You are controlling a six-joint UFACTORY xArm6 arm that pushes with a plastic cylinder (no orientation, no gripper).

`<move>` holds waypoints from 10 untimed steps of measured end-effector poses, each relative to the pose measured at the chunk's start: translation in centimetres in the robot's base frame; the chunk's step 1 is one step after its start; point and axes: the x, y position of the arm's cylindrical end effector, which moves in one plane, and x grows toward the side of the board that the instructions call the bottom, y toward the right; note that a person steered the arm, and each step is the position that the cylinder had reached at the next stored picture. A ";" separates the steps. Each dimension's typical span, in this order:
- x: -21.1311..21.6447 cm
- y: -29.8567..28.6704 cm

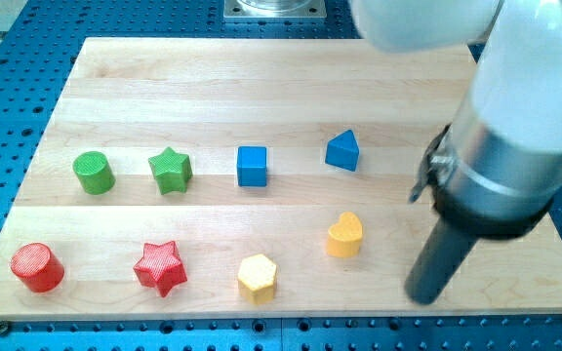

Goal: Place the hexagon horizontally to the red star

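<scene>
The yellow hexagon (257, 277) lies near the board's bottom edge, to the right of the red star (159, 266) and slightly lower than it. A gap about one block wide separates them. My tip (424, 294) rests on the board at the lower right, well to the right of the hexagon and past the yellow heart (344, 235). It touches no block.
A red cylinder (36, 267) sits at the bottom left. A green cylinder (94, 173), a green star (170, 170), a blue cube (252, 166) and a blue triangular block (342, 151) form a row across the middle. The wooden board (261, 78) lies on a blue perforated table.
</scene>
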 end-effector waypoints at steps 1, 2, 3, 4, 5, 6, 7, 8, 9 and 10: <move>0.1 -1.0; 0.0 -5.7; 0.0 -9.4; -0.1 -10.9; 0.0 -11.4; 0.0 -14.6; 0.0 -17.8; -0.9 -17.6; -1.0 -16.7; -0.1 -20.9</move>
